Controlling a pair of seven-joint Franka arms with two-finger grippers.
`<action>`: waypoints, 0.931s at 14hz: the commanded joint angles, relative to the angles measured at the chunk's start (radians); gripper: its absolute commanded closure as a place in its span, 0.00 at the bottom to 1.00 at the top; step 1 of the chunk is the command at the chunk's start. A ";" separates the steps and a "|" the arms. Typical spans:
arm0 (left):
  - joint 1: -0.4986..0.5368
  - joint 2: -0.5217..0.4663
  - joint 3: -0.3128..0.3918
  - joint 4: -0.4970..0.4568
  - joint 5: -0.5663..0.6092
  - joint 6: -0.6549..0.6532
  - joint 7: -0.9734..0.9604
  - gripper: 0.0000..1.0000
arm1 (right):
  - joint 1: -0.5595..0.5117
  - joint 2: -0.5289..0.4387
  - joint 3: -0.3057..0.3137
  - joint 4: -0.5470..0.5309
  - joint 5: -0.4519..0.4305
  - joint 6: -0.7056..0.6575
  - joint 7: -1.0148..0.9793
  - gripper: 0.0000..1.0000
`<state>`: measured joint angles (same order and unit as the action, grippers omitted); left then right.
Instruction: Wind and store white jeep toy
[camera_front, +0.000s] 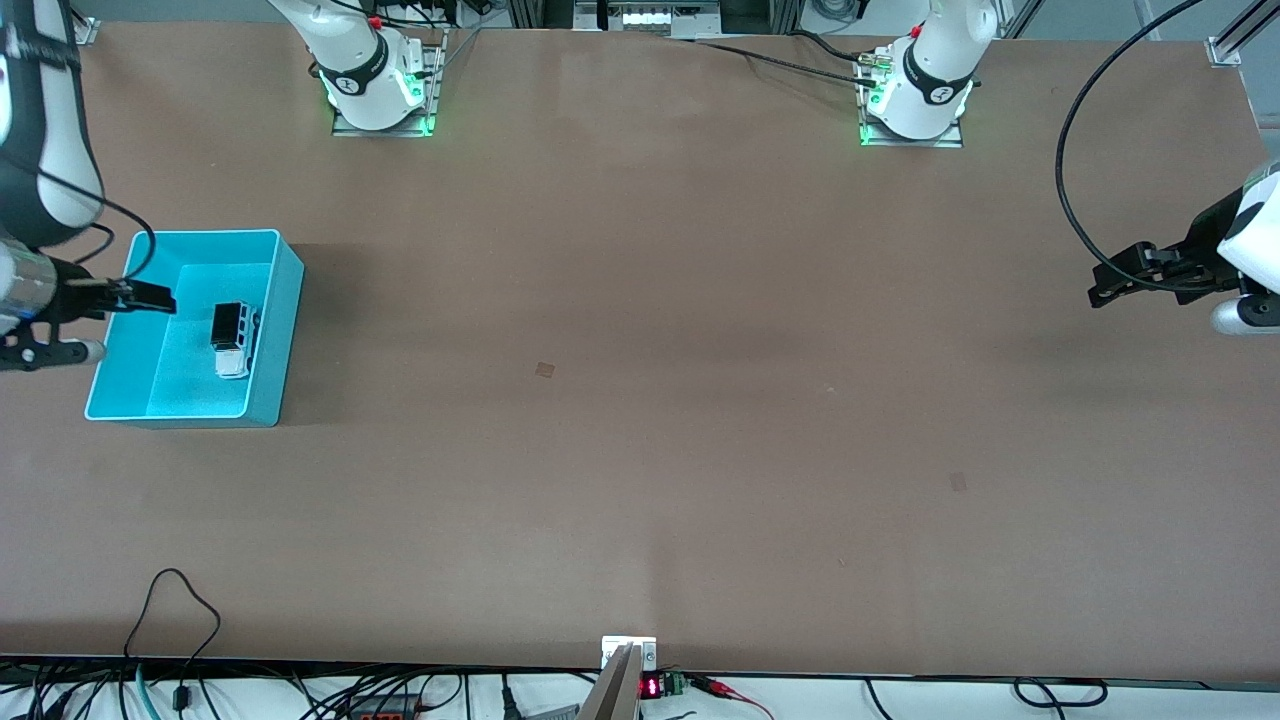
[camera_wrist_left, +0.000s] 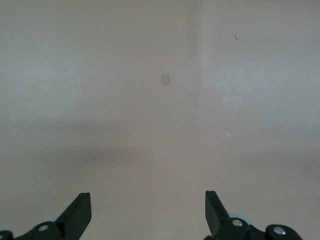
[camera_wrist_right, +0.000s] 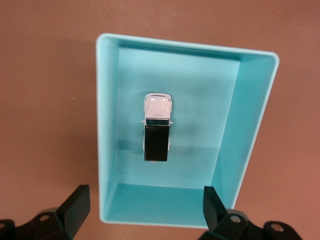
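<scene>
The jeep (camera_front: 234, 339) sits upright in the turquoise bin (camera_front: 280, 330) at the right arm's end, the right gripper (camera_wrist_right: 145, 212) wide above it, empty, while the left gripper (camera_wrist_left: 148, 212) waits, wide, over bare table (camera_front: 640, 400).

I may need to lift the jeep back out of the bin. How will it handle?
The jeep looks rigid and small, so probably light. It sits upright on wheels, so a nudge would likely roll it along the bin floor. Its smooth sides may slip.
</scene>
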<state>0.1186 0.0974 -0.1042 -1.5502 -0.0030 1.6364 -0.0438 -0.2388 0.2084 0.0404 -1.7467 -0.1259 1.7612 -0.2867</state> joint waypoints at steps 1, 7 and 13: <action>0.007 -0.015 -0.005 0.001 -0.011 -0.021 0.012 0.00 | 0.027 -0.038 0.001 0.111 -0.001 -0.127 0.001 0.00; 0.007 -0.015 -0.006 0.004 -0.017 -0.015 0.013 0.00 | 0.107 -0.113 -0.014 0.197 0.057 -0.236 0.006 0.00; 0.007 -0.015 -0.006 -0.001 -0.018 -0.010 0.012 0.00 | 0.328 -0.113 -0.183 0.205 0.086 -0.269 0.119 0.00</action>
<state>0.1185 0.0960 -0.1056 -1.5480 -0.0030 1.6330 -0.0438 0.0381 0.0944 -0.1095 -1.5611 -0.0471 1.5168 -0.2434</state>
